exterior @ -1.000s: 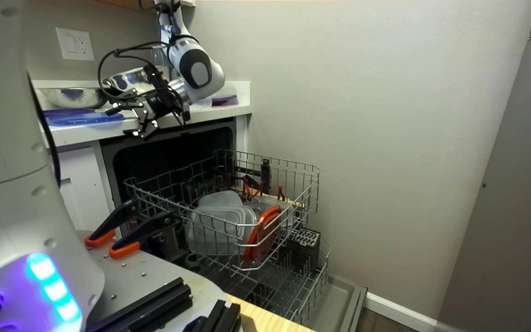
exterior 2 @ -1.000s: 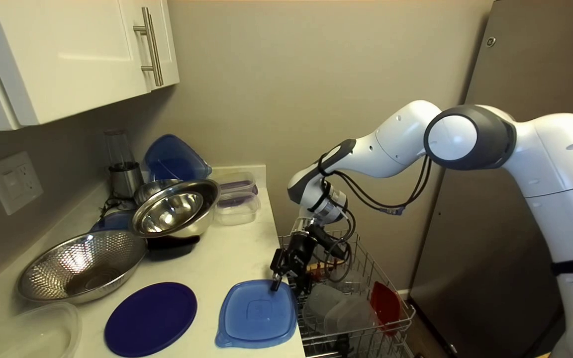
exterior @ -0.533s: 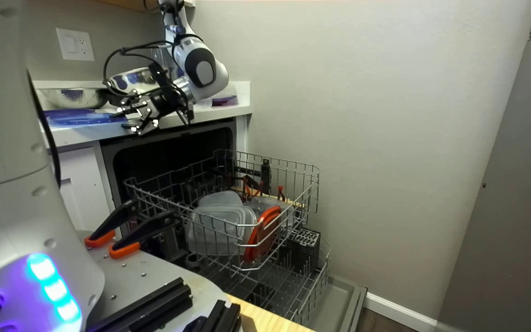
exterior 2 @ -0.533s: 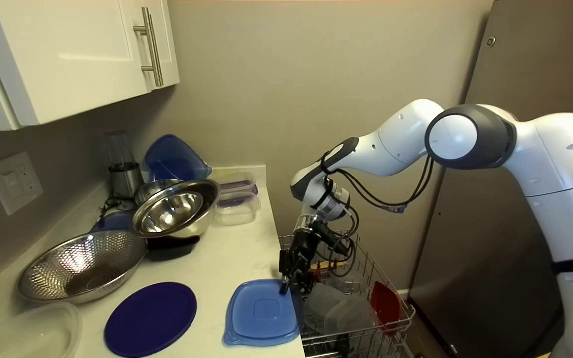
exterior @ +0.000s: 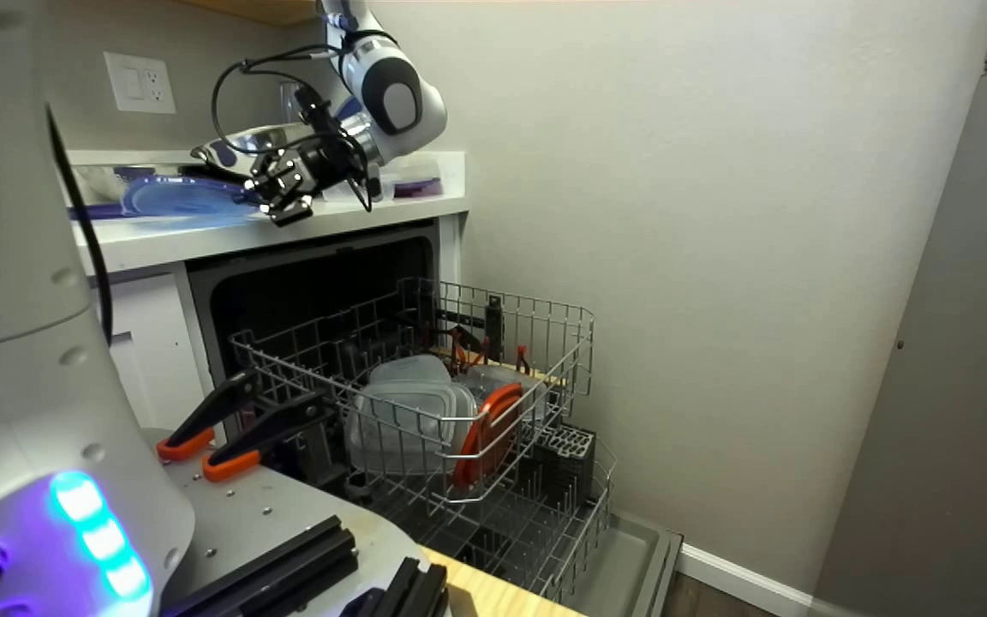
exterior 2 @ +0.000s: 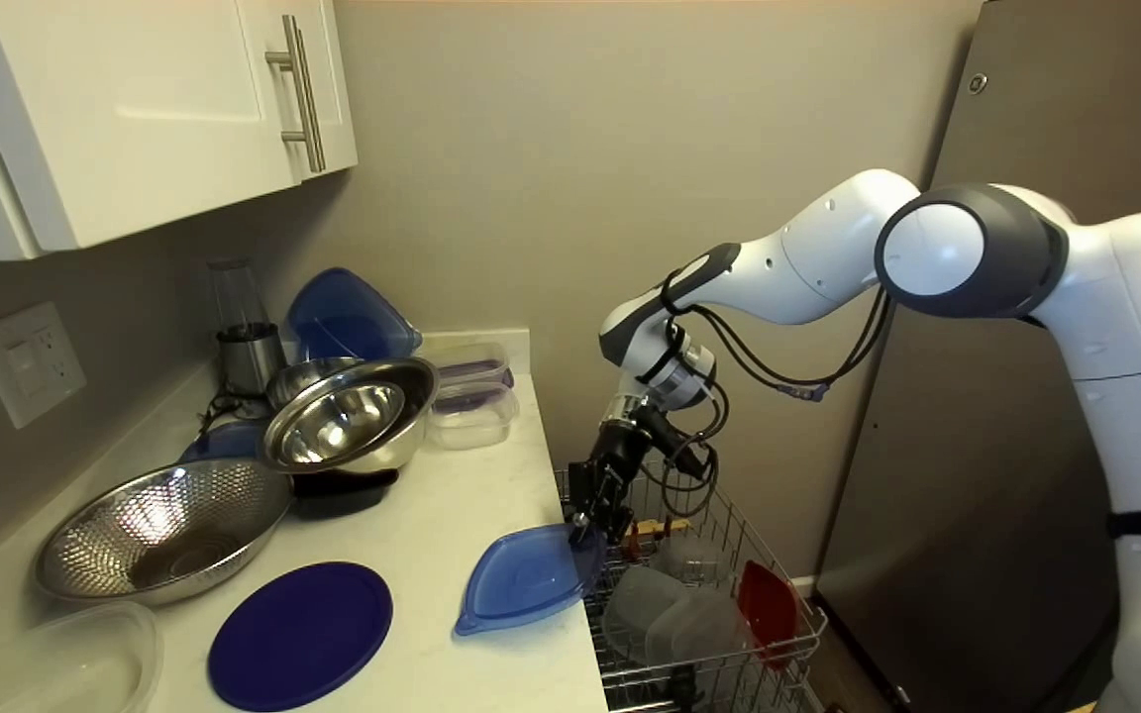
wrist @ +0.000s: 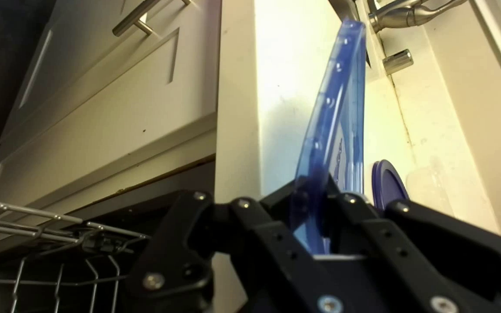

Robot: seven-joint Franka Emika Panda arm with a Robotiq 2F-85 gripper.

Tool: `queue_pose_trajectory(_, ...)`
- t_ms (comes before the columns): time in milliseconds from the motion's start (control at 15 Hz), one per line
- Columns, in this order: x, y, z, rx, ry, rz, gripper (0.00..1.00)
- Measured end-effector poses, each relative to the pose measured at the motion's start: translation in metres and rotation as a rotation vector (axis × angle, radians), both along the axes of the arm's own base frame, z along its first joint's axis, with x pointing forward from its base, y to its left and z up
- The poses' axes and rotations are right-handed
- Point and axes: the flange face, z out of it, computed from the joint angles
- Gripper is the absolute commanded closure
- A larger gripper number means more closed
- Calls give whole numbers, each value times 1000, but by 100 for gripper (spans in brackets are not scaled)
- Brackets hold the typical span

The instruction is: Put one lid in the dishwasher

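The medium-blue lid (exterior 2: 521,574) hangs tilted just above the counter, a bluish shadow under it. My gripper (exterior 2: 585,535) is shut on the lid's edge nearest the dishwasher. In the wrist view the lid (wrist: 333,100) stands nearly edge-on between the fingertips of my gripper (wrist: 307,195). An exterior view shows the lid (exterior: 181,197) raised at the counter's front, my gripper (exterior: 258,201) over the counter edge. Below stands the dishwasher (exterior: 318,274), its door down and its upper wire rack (exterior: 583,343) pulled out.
Clear containers (exterior: 412,420) and a red-orange piece (exterior: 487,437) sit in the upper rack. On the counter (exterior 2: 471,505) are a dark blue disc (exterior 2: 303,634), a metal colander (exterior 2: 169,530), steel bowls (exterior 2: 353,416) and a clear tub (exterior 2: 55,659). A wall (exterior: 716,257) rises beside the dishwasher.
My gripper has shut on the lid's edge and risen, moving a little toward the dishwasher side. The lid, flat on the counter before, has come up with it and tilted.
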Motion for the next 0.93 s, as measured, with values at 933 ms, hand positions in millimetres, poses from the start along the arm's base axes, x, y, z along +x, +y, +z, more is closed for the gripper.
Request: queue_pose_trajectory(933, -12, -86, 58, -89, -84, -156, 96)
